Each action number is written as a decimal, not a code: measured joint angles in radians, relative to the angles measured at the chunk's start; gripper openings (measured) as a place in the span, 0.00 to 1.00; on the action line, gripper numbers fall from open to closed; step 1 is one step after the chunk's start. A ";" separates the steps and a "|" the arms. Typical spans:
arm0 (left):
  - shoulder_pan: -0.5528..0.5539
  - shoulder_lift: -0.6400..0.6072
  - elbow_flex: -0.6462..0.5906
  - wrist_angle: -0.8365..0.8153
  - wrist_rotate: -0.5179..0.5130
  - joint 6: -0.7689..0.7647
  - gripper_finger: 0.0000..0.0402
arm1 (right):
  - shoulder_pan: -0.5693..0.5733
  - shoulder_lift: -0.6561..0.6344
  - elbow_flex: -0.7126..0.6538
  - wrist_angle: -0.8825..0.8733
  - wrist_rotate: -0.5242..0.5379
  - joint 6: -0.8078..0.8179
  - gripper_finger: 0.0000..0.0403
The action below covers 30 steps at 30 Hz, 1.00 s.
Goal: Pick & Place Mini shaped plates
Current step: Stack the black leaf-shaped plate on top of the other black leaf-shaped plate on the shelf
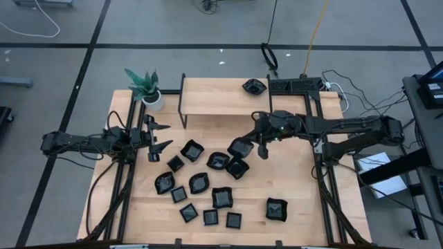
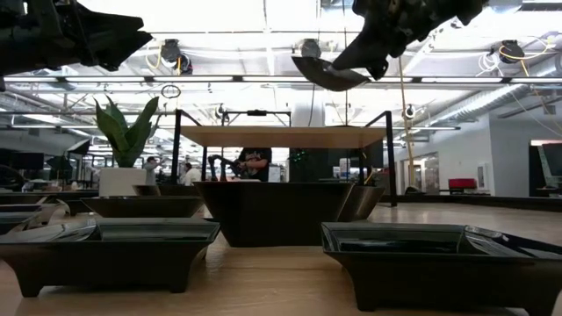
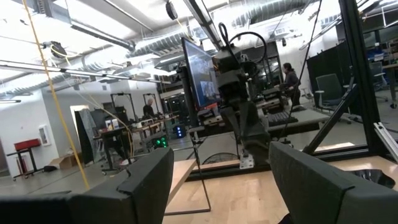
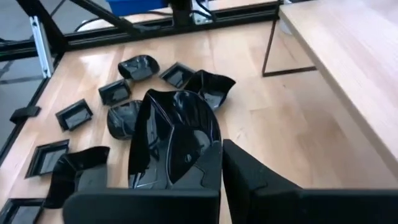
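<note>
Above the middle of the table, just in front of the low wooden shelf (image 1: 225, 97), a rounded black mini plate (image 4: 177, 137) hung clear of the tabletop, pinched by its rim in the right gripper (image 1: 257, 143), whose fingers were clamped together on it. In the low view the same dish (image 2: 329, 75) was tilted and lifted higher than the shelf top.

On the table below lay the other mini shaped plates. A cluster sat near the table centre: a wavy dish (image 1: 218, 162) touching a square one (image 1: 237, 167), with another wavy one (image 1: 192, 150) and a small square (image 1: 175, 164) to their nine o'clock. Further toward the near edge lay a rounded dish (image 1: 165, 182), a wavy dish (image 1: 199, 183), a square plate (image 1: 221, 198), and small squares (image 1: 179, 194), (image 1: 188, 212), (image 1: 210, 218) and (image 1: 234, 220). One square plate (image 1: 277, 209) stood apart at the four o'clock side of the table. A single wavy dish (image 1: 254, 86) rested on the shelf's right end.

The left gripper (image 1: 160, 137) hovered at nine o'clock over the table's left side, its fingers spread apart and holding nothing. A potted green plant (image 1: 145, 87) stood at the far left corner, at about eleven o'clock. The light wooden table (image 1: 304, 187) was bordered by black metal frame rails (image 1: 331, 200).
</note>
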 joint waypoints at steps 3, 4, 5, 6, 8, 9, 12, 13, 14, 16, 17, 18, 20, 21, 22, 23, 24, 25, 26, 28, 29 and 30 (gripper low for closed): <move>0.000 0.000 0.000 0.000 0.000 0.000 0.66 | -0.017 -0.001 0.000 0.003 0.000 -0.006 0.00; 0.000 0.000 0.000 0.000 0.000 0.000 0.66 | -0.023 -0.001 0.000 0.003 0.000 -0.009 0.00; 0.000 0.000 0.000 0.000 0.000 0.000 0.66 | -0.027 -0.001 0.000 0.003 0.000 -0.014 0.00; 0.000 0.000 0.000 0.000 0.000 0.000 0.66 | -0.031 -0.001 0.000 0.004 0.000 -0.018 0.00; 0.000 0.000 0.000 0.000 0.000 0.000 0.66 | -0.037 -0.001 0.000 0.016 -0.001 -0.030 0.00; 0.000 0.000 0.000 0.000 0.000 0.000 0.66 | -0.041 -0.001 0.000 0.022 -0.005 -0.040 0.00; 0.000 0.000 0.000 0.000 0.000 0.001 0.66 | -0.047 -0.001 0.000 0.069 -0.025 -0.049 0.00; 0.000 0.000 0.000 0.000 0.000 0.002 0.66 | -0.048 -0.001 0.000 0.087 -0.025 -0.050 0.00; 0.000 0.000 0.000 0.000 0.000 0.002 0.66 | -0.048 -0.001 0.000 0.101 -0.025 -0.052 0.00; 0.000 0.000 0.000 0.000 0.000 0.002 0.66 | -0.051 -0.001 0.000 0.115 -0.026 -0.067 0.00; 0.000 0.000 0.000 0.000 0.000 0.002 0.66 | -0.055 -0.001 0.000 0.118 -0.026 -0.071 0.00; 0.000 0.000 0.000 0.000 0.000 0.002 0.66 | -0.058 -0.001 0.000 0.124 -0.026 -0.073 0.00; 0.000 0.000 0.000 0.000 0.000 0.002 0.66 | -0.069 -0.001 0.000 0.147 -0.026 -0.075 0.00; 0.000 0.000 0.000 0.000 0.000 0.002 0.66 | -0.076 -0.001 0.000 0.163 -0.026 -0.075 0.00; 0.000 0.000 0.000 0.000 0.000 0.002 0.66 | -0.083 -0.001 0.002 0.174 -0.033 -0.076 0.00; 0.000 0.000 0.000 0.000 0.000 0.002 0.66 | -0.094 -0.001 0.013 0.169 -0.053 -0.078 0.00; 0.000 0.000 0.000 0.000 0.000 0.002 0.66 | -0.106 0.000 0.027 0.161 -0.072 -0.082 0.00; 0.000 0.000 0.000 0.000 0.000 0.002 0.66 | -0.116 0.000 0.044 0.154 -0.085 -0.083 0.00; 0.000 0.000 0.000 0.000 0.000 0.002 0.66 | -0.129 0.000 0.062 0.146 -0.099 -0.086 0.00; 0.000 0.000 0.000 0.000 0.000 0.003 0.66 | -0.156 0.000 0.104 0.119 -0.104 -0.096 0.00; 0.000 0.000 0.000 0.000 0.000 0.003 0.66 | -0.170 0.000 0.129 0.093 -0.104 -0.105 0.00; 0.000 0.000 0.000 0.000 0.000 0.003 0.66 | -0.185 0.000 0.156 0.062 -0.105 -0.116 0.00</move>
